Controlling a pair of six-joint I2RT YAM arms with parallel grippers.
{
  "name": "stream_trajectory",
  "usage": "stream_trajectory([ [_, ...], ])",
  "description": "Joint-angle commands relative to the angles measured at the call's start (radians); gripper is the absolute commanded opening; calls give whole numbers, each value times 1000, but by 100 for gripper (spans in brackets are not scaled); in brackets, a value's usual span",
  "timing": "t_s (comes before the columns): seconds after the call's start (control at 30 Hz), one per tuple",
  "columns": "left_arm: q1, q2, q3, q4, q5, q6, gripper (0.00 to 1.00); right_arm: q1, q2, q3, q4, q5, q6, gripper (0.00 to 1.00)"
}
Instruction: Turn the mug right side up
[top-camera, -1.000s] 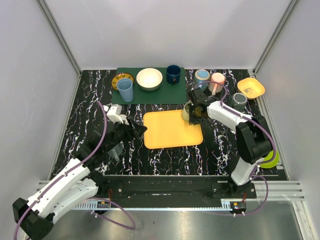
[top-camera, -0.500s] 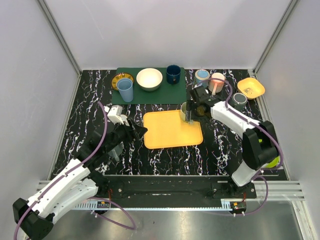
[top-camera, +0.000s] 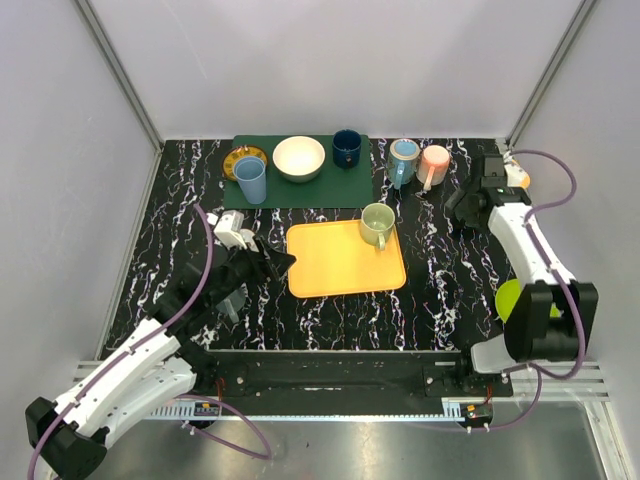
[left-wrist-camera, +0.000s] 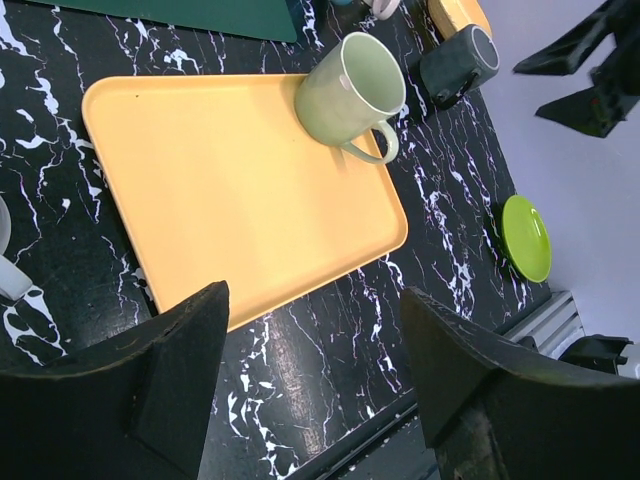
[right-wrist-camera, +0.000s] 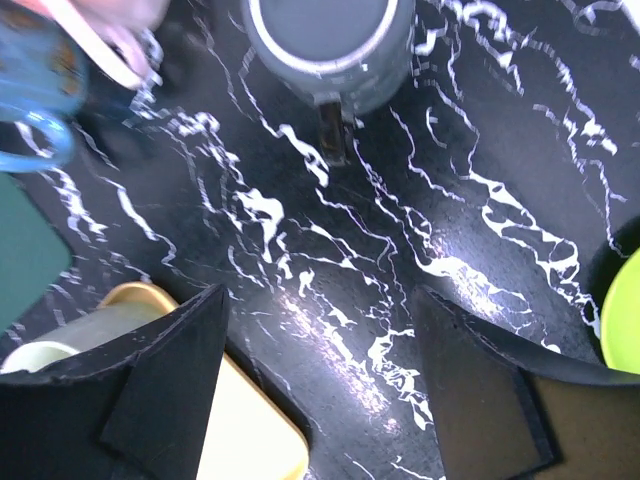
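Observation:
The pale green mug (top-camera: 377, 223) stands mouth-up on the far right corner of the yellow tray (top-camera: 335, 262), handle toward the near side. In the left wrist view the mug (left-wrist-camera: 350, 90) shows its open mouth. My right gripper (top-camera: 462, 208) is open and empty, well right of the mug, over the black marble top beside the grey mug (right-wrist-camera: 330, 40). From the right wrist, my right gripper (right-wrist-camera: 320, 295) frames bare table, with the green mug (right-wrist-camera: 60, 340) at the lower left. My left gripper (top-camera: 272, 262) hangs open and empty at the tray's left edge, seen from its wrist as left gripper (left-wrist-camera: 312, 300).
A green mat (top-camera: 300, 188) at the back holds a white bowl (top-camera: 299, 157), a dark blue mug (top-camera: 347, 147), a blue cup (top-camera: 251, 180) and a small plate (top-camera: 240, 160). A blue mug (top-camera: 403, 160) and pink mug (top-camera: 434, 162) stand right of it. A green plate (top-camera: 515, 300) lies near right.
My right gripper opened, let go of the green mug and drew away to the right. The mug now stands alone on the tray's corner. The left arm stayed put.

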Motion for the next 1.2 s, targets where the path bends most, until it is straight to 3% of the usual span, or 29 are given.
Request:
stream_trajectory([
  [0.0,4,13,-1,51,17,-13,72,18,115,-3,8,25,31,78],
  [0.4,4,27,-24,83,51,-18,72,-45,354,128,48,122,-17,73],
  [0.73,4,36,-32,83,50,-6,71,-53,437,185,123,171,-78,58],
  [1.17,4,70,-33,101,57,-10,71,-53,519,260,134,174,-104,48],
])
